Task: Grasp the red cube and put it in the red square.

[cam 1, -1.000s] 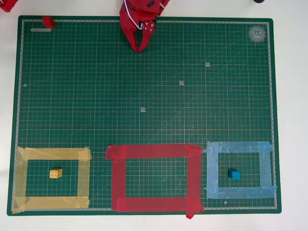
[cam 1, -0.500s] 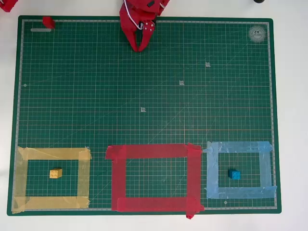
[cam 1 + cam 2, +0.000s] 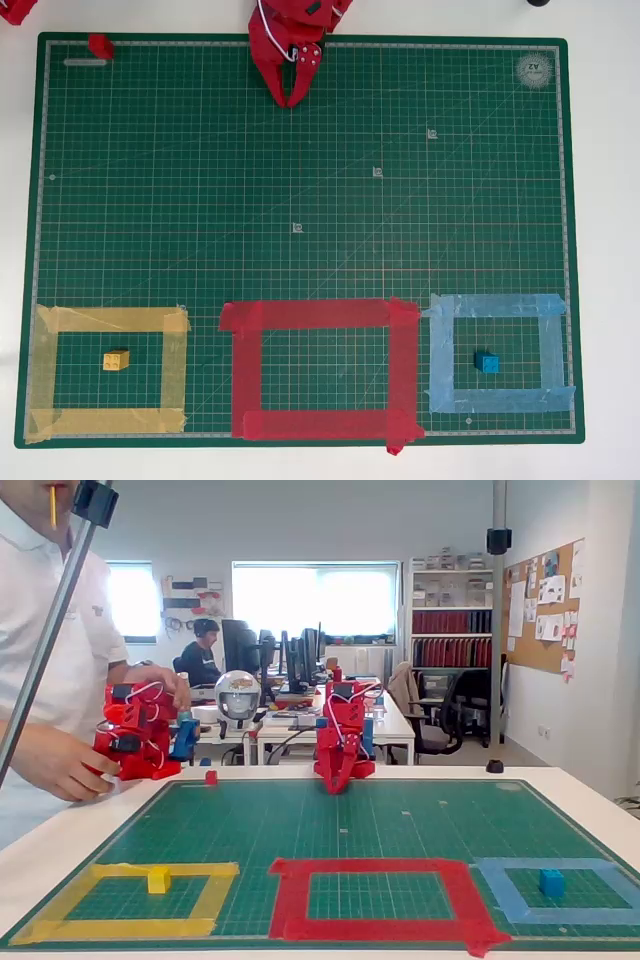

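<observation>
claw (image 3: 290, 100): fingers closed together, holding nothing, at the cutting mat's (image 3: 300, 180) far edge | red cube (image 3: 100, 45): mat's far-left corner in overhead view, well apart from claw | red square (image 3: 320, 315): near edge, middle

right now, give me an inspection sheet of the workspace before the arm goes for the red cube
surface: green cutting mat on a white table, with gridlines and small white markers.
job's things: red cube at the mat's top left corner in the overhead view, untouched; red square, nothing inside it.
clutter: yellow cube inside the yellow tape frame; blue cube inside the light-blue tape frame.
grippers: gripper at the mat's top edge, fingertips together, holding nothing, apart from the red cube.
cables: white wire along the arm.
surroundings: a person in a white shirt at the left of the fixed view; office desks and monitors behind.
</observation>
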Robot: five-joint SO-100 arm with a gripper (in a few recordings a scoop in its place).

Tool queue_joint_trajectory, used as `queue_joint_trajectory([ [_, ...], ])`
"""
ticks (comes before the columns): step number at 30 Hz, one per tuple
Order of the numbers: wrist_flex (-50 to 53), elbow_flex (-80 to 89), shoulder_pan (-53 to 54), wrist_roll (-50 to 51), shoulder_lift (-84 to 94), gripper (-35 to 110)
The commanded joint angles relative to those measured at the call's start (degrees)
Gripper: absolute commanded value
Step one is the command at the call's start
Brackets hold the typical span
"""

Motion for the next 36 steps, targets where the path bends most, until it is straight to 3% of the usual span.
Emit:
queue_joint_trajectory([
  [1, 0.79, 0.26, 0.70, -0.79, 2.11, -1],
  [21, -0.35, -2.81, 0.35, -1.23, -3.96, -1],
  [28, -0.35, -37.71, 2.29, -1.23, -34.80, -1],
  [36, 5.45, -85.08, 20.57, -1.14, -71.54, -1],
])
